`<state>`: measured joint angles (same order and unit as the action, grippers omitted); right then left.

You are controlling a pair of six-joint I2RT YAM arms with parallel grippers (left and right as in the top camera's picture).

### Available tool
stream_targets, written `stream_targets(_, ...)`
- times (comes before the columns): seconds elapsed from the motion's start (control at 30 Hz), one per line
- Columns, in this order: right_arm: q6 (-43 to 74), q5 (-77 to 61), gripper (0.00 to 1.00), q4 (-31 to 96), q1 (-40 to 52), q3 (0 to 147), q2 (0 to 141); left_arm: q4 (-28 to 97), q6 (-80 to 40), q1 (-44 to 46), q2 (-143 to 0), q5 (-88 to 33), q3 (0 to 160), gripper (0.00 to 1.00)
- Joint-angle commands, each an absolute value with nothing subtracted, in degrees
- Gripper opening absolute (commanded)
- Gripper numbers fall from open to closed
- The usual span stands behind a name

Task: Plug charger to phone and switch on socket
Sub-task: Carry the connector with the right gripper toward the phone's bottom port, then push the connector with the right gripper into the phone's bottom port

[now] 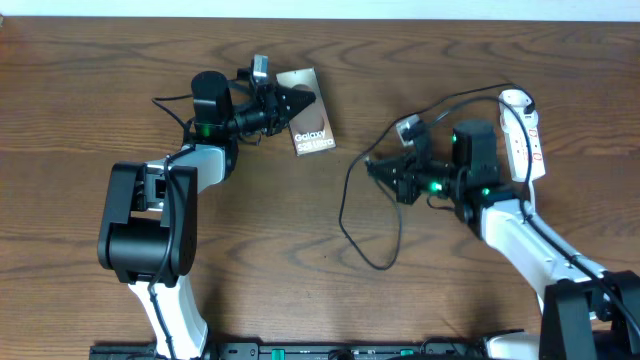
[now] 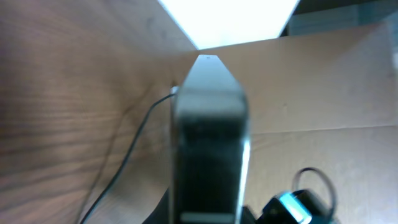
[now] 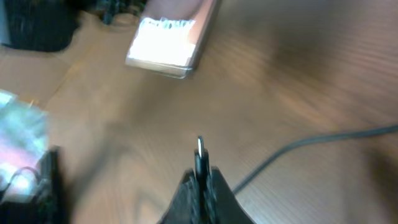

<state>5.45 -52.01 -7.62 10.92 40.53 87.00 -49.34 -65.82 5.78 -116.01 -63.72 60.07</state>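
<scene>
The phone (image 1: 313,128) is a grey-brown slab with white lettering, at the back of the table, left of centre. My left gripper (image 1: 297,101) is shut on its left edge. In the right wrist view the phone (image 3: 165,40) sits tilted ahead, one end facing me. My right gripper (image 3: 199,177) is shut on the charger plug (image 3: 199,155), and the plug's metal tip points toward the phone. Overhead, the right gripper (image 1: 372,165) is to the right of the phone, apart from it. The black charger cable (image 1: 350,215) loops across the table. The white socket (image 1: 525,135) lies at the right.
The cable's loop (image 1: 385,262) trails toward the front of the table below the right gripper. In the left wrist view a thin black cable (image 2: 124,162) crosses the wood, and the right arm (image 2: 292,208) shows at the bottom right. The table's far edge (image 1: 400,18) is close behind the phone.
</scene>
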Motion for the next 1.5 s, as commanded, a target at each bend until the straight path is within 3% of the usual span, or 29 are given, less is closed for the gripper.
stream_targets(0.0,17.19,-64.66,0.01,-19.44,11.05,35.07,87.77,-54.35,-72.16,5.63,-115.72,-63.75,61.21,0.07)
stream_targets(0.3,33.21,-64.95,0.01,-38.0,14.68,31.55,91.5,-58.08,-76.16,8.05,-115.72,-60.8,61.21,0.07)
stream_targets(0.67,70.98,-61.63,0.01,-75.09,15.0,31.55,107.48,-59.59,-76.34,8.95,-115.72,-58.26,61.21,0.07)
stream_targets(1.03,81.1,-56.69,0.01,-90.32,14.94,31.62,113.93,-61.87,-78.59,10.24,-115.72,-55.42,61.21,0.07)
stream_targets(1.47,84.51,-56.84,0.01,-90.3,15.33,33.45,113.91,-61.82,-75.05,10.37,-115.72,-56.25,60.36,0.07)
